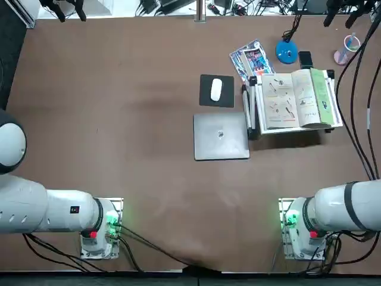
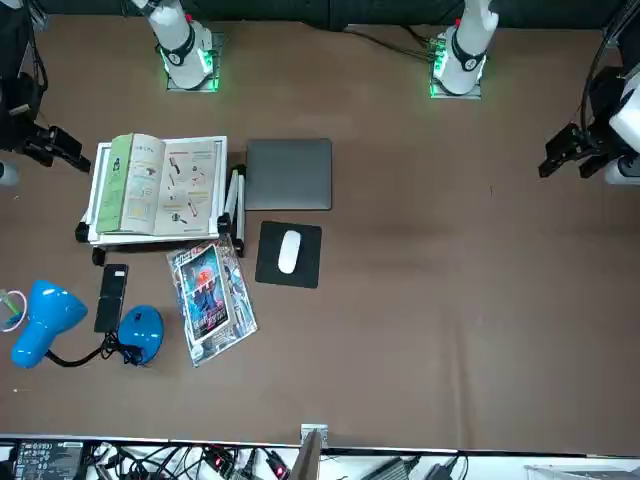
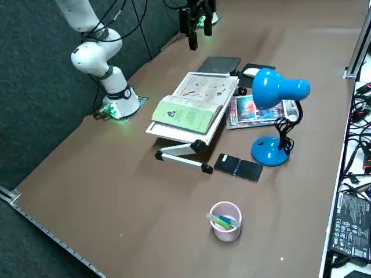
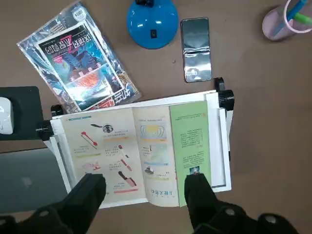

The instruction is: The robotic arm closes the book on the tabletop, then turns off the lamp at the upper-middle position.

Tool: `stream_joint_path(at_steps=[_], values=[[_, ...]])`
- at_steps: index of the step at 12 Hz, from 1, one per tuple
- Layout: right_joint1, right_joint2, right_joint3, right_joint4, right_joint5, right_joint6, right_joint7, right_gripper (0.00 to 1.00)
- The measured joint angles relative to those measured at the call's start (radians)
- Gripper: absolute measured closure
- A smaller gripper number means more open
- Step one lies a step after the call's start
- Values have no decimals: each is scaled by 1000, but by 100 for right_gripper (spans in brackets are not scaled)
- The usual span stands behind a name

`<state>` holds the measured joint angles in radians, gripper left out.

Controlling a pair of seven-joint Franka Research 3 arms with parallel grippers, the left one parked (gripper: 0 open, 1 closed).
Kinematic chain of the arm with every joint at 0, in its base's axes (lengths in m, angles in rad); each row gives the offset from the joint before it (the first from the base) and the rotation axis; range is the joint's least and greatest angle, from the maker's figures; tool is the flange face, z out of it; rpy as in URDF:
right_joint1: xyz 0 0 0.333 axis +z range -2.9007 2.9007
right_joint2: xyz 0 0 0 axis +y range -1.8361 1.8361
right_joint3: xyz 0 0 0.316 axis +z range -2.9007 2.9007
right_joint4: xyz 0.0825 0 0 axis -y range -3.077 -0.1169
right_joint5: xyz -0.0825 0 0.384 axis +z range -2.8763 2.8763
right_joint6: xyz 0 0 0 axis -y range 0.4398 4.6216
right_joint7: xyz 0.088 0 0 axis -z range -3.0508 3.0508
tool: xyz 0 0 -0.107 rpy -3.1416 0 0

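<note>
1. Two dark fingers (image 4: 90, 195) of the right end effector (image 4: 144, 195) are being shown spread wide apart and holding nothing, hovering above the near edge of the book (image 4: 141, 148).
2. That book is being held open on a white stand board (image 4: 222, 141), with white illustrated pages facing up and a green flap lying on the side toward the pink-clear cup (image 4: 282, 22).
3. Beyond the stand, the lamp's blue round base (image 4: 152, 22) is being seen resting on the brown counter (image 4: 273, 146), with a dark phone (image 4: 196, 48) lying just beside it.
4. A stack of blue glossy leaflets (image 4: 80, 61) is being shown lying near the lamp base, its lower corner touching the stand's edge.
5. From the right side, the lamp's blue head (image 3: 278, 87) is being carried on a black gooseneck above the leaflets, and the cup (image 3: 225, 220) is standing well apart from the stand.
6. From overhead, a closed grey laptop (image 1: 221, 136) and a white mouse (image 1: 216, 89) on a black pad (image 1: 216, 91) are being seen beside the stand.
7. The robotic arm (image 3: 95, 55) is being seen rising from its base at the counter's edge.
</note>
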<state>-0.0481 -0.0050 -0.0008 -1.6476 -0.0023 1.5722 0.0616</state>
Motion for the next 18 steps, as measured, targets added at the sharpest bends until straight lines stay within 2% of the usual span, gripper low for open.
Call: stream_joint_path(at_steps=[5, 9, 14, 18], values=[[5, 0, 0, 1, 0, 5, 0, 0], [37, 0, 1, 1, -8, 6, 41, 0], [126, 9, 3, 5, -89, 34, 198, 0], [218, 71, 5, 43, -189, 49, 315, 0]])
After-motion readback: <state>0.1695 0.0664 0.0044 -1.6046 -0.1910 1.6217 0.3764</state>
